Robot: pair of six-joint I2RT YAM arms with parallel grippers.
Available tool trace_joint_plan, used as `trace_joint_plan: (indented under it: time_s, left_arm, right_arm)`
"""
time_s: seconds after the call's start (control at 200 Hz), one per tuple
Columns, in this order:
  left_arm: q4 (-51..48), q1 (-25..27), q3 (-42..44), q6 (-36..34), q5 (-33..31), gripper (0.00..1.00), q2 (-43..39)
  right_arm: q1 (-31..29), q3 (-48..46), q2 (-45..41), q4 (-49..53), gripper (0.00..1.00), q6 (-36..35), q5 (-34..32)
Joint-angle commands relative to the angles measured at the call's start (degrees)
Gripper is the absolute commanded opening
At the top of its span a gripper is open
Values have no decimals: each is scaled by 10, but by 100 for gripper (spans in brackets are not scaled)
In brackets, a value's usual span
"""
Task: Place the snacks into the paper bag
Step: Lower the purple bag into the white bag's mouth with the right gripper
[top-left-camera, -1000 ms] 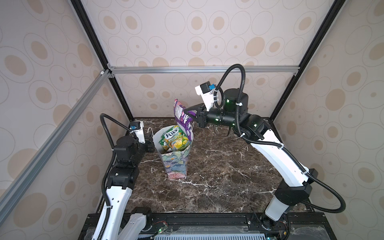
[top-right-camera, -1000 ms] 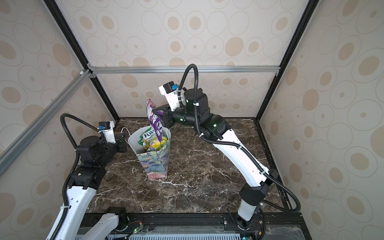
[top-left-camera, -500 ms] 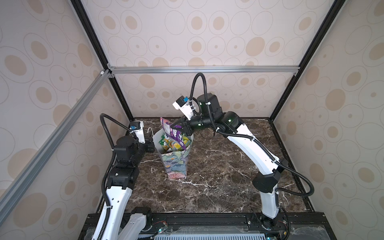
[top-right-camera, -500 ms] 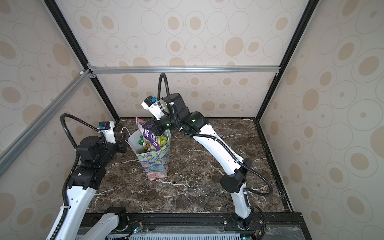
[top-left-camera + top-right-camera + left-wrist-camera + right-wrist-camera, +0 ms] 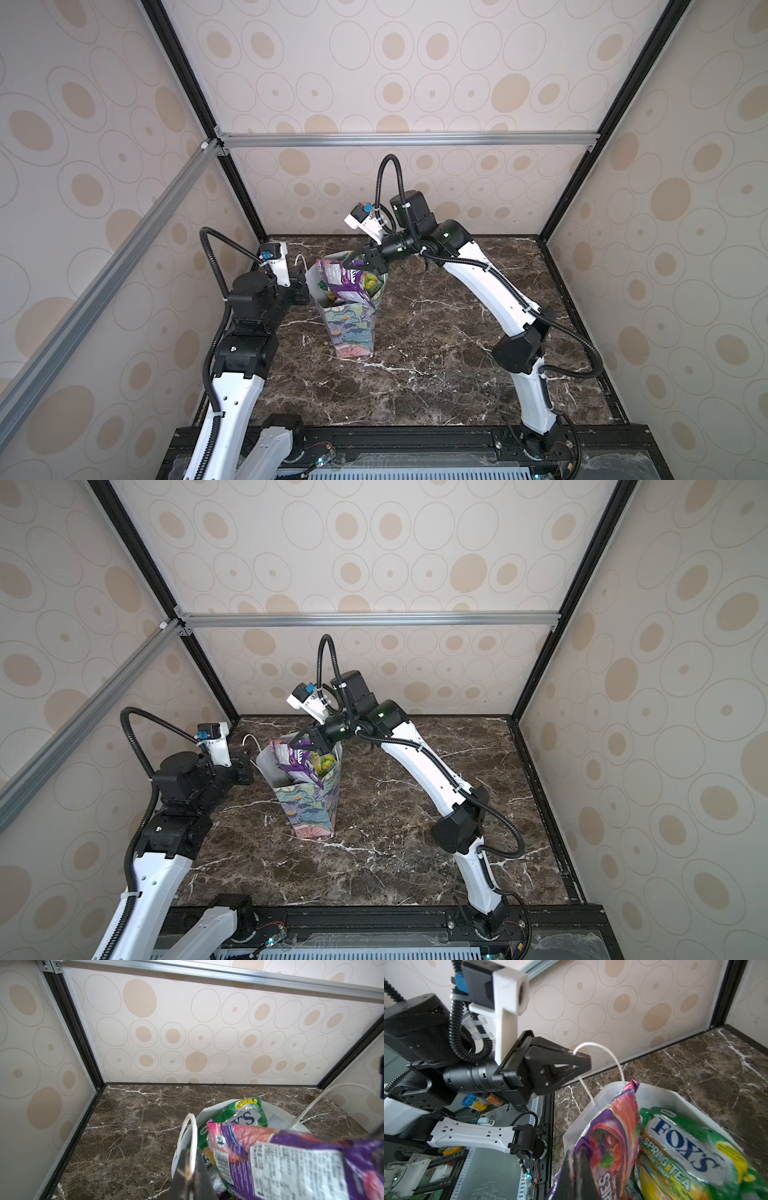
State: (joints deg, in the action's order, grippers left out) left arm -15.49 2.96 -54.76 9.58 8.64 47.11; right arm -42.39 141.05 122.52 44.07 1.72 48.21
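The marble table [image 5: 436,353] is bare apart from the bag [image 5: 353,332], which stands upright at about 9 o'clock from the table's middle in both top views [image 5: 309,812].

The left gripper [image 5: 305,276] sits at the mouth's 9 o'clock, its fingers pinched together on the white cord handle [image 5: 602,1049]. The right gripper [image 5: 353,264] reaches in from 2 o'clock, its fingers clamped narrow on the purple packet [image 5: 347,282]. That packet lies slantwise across the mouth, partly inside and touching the green packet [image 5: 685,1159] below it. More packets fill the bag nearly to the rim.

The risks, as I judge them:
- **Packet sliding out:** the bag looks full, so a released purple packet may perch on the pile and slide over the rim.
- **Bag creasing or tipping:** pressing the packet down could crease the paper wall or tip the bag.
- **Handle slipping:** the only hold is on a thin cord, which could slip from the left fingers [image 5: 583,1059].

The green packet reads "FOX'S" in blue and "SPRING TEA" beneath. The purple one shows letters ending "IES" in the right wrist view. Its back [image 5: 291,1167] carries a barcode and fine print too small to read.
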Motion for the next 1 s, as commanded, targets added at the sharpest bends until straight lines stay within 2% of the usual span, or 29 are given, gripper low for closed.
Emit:
trace_joint_plan:
  time_s: [0.0,0.175,0.355,0.6,0.68,0.755,0.82,0.85,0.88,0.925,0.995]
  left_arm:
    - [30,-2,-10,-5,-2,6,-12]
    - [29,-2,-9,-5,-4,6,-9]
    - [29,-2,-10,-5,-3,6,-7]
    - [29,-2,-10,-5,-5,6,-5]
    - [28,-2,-10,-5,-6,6,-6]
    - [28,-2,-10,-7,-7,6,-7]
    - [29,-2,-9,-6,-7,6,-8]
    - [29,-2,-9,-6,-7,6,-8]
    - [29,-2,-9,-6,-6,6,-8]
    - [29,-2,-9,-5,-5,6,-7]
    - [29,-2,-10,-6,-4,6,-6]
  right_arm:
    - [12,5,22,-23,0,-8,-3]
    - [7,85,59,-6,0,7,-6]
    - [-33,76,53,-15,0,-33,-80]
    - [-57,79,40,-17,0,-41,-83]
    - [-61,77,29,4,0,-62,-128]
    - [-64,65,15,23,0,-85,-199]
    - [-64,42,0,32,4,-103,-265]
    - [-64,28,-8,32,9,-110,-292]
    - [-63,17,-13,33,17,-117,-323]
    - [-64,5,-18,34,34,-124,-367]
    - [-64,2,-20,42,49,-135,-413]
